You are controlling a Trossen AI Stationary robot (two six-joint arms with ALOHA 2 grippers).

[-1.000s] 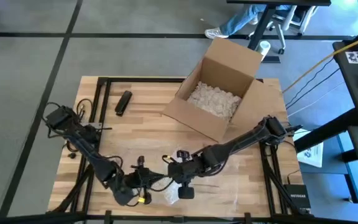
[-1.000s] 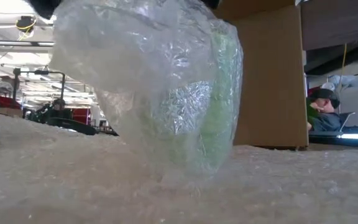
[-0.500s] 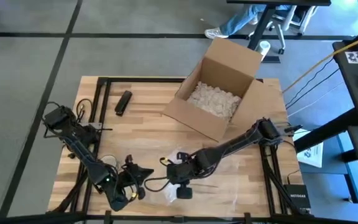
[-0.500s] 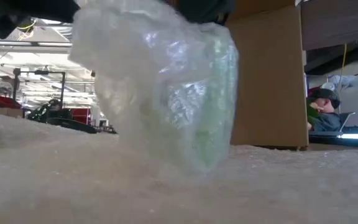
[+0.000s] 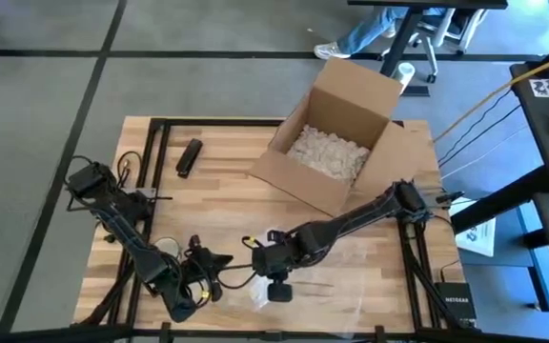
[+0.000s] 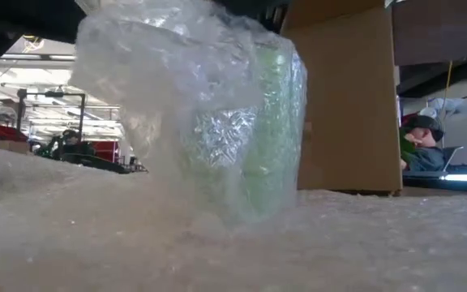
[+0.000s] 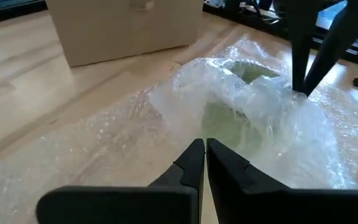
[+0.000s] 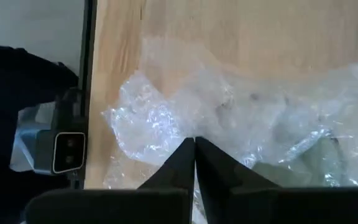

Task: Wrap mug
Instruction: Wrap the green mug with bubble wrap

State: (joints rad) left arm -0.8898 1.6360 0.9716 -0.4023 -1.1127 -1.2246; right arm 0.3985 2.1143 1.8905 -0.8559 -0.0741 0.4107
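The mug [image 6: 258, 130], pale green and upright, stands on the bubble wrap [image 6: 177, 105] at the near edge of the table [image 5: 217, 205], well clear of the cardboard box [image 5: 336, 143] that sits open toward the far right. The wrap is bunched up over and around the mug, so only its green side shows through the film in the low view, and its open mouth shows through a gap in the left wrist view.

The right gripper [image 5: 273, 278] reaches from the box side down to the top of the wrapped mug; its fingers [image 8: 188, 158] are pressed together, apparently pinching a fold of the wrap, though the grip itself is hard to make out. The left gripper [image 5: 219, 276] hangs just beside the mug, on the side away from the box, with its jaws closed on nothing and its tips pointing at the bundle.

A small dark object [image 5: 189, 157] lies on the table left of the box.
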